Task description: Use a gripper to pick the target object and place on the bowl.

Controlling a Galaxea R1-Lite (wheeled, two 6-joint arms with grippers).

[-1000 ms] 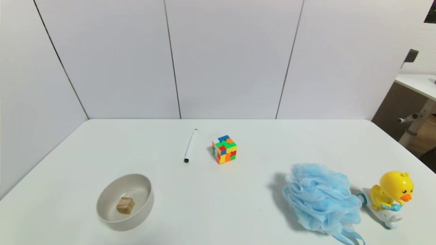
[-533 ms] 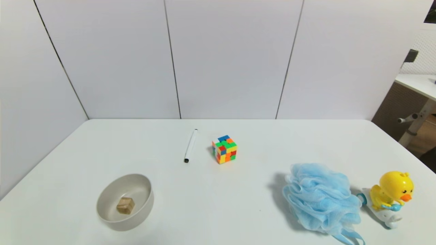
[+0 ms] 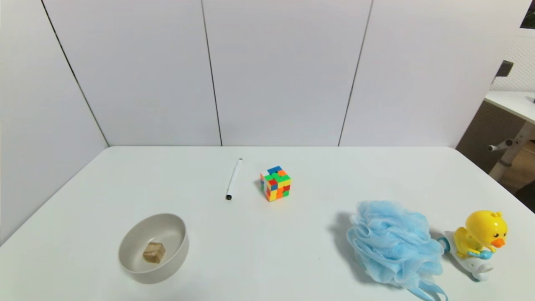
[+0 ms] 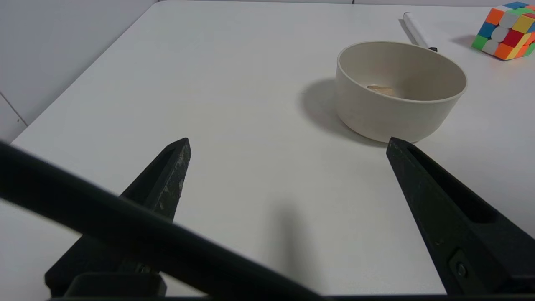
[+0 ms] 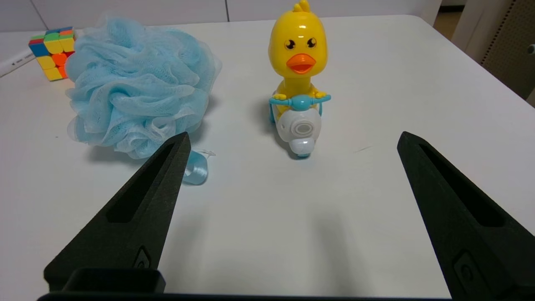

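The small tan wooden cube (image 3: 154, 252) lies inside the off-white bowl (image 3: 175, 255) at the table's front left. In the left wrist view only the cube's top (image 4: 381, 89) shows over the bowl's rim (image 4: 401, 100). My left gripper (image 4: 288, 142) is open and empty, low over the table a short way in front of the bowl. My right gripper (image 5: 292, 140) is open and empty near the front right, facing the duck toy. Neither gripper shows in the head view.
A multicoloured puzzle cube (image 3: 275, 183) and a white marker pen (image 3: 234, 179) lie mid-table. A blue mesh bath sponge (image 3: 393, 244) and a yellow duck toy (image 3: 480, 240) sit at the front right. White wall panels stand behind and to the left of the table.
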